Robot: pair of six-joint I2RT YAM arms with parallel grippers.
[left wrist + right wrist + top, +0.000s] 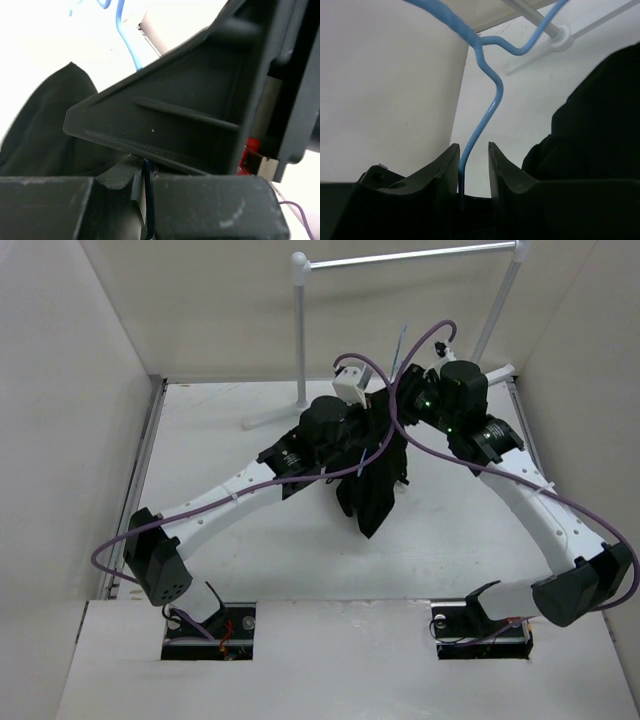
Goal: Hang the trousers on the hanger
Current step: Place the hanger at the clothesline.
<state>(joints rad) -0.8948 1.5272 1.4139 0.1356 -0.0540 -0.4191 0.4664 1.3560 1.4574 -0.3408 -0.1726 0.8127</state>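
Note:
The black trousers (375,490) hang bunched in mid-table between both arms; they also show in the left wrist view (45,130) and the right wrist view (600,125). The thin pale-blue wire hanger (403,342) sticks up above them. My left gripper (372,425) is shut on the hanger wire (146,195), pinched between its jaws (145,175). My right gripper (402,405) is open; the hanger wire (492,105) runs up between its fingers (473,147), resting against the left finger, with a gap to the right one.
The white tubular garment rack (300,330) stands at the back of the table, its bar overhead (410,257). White walls close in on the left, right and back. Purple cables (440,455) loop around both arms.

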